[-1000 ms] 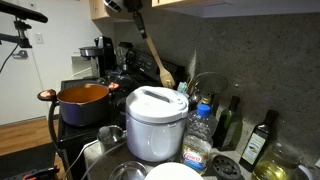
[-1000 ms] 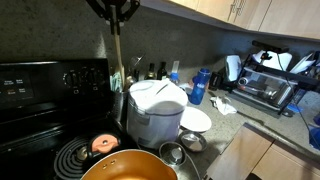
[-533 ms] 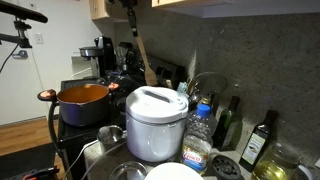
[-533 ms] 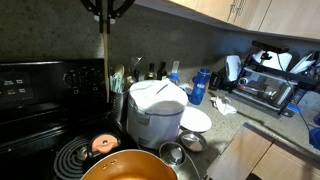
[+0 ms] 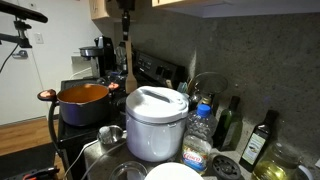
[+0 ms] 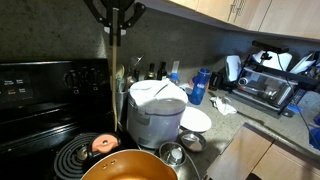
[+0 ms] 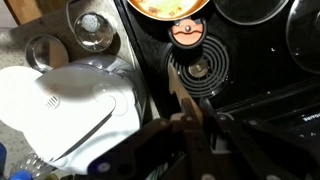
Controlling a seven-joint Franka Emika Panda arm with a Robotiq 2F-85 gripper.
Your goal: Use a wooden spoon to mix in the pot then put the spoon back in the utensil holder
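Observation:
My gripper (image 5: 126, 22) is high up under the cabinets and shut on the handle of the wooden spoon (image 5: 128, 62). The spoon hangs straight down, its bowl end low near the stove's back panel. In an exterior view the gripper (image 6: 115, 14) holds the spoon (image 6: 116, 62) just beside the white cooker. The wrist view has the fingers (image 7: 190, 128) clamped on the tan spoon handle (image 7: 178, 88) above a coil burner. The orange-red pot (image 5: 83, 100) sits on the stove's front burner, away from the spoon, and shows in other views too (image 6: 125, 166) (image 7: 170, 6). The utensil holder is beside the cooker.
A white domed cooker (image 5: 155, 120) stands on the counter next to the stove (image 6: 40, 85). Steel pots (image 7: 95, 25) and a white bowl (image 6: 194, 120) sit in front of it. Bottles (image 5: 262, 138) line the backsplash. A round orange-centred pot handle juts out over a burner.
The spoon, earlier tilted with its bowl out toward the cooker, has swung to hang vertically. The gripper shifted slightly toward the stove and stays shut on it.

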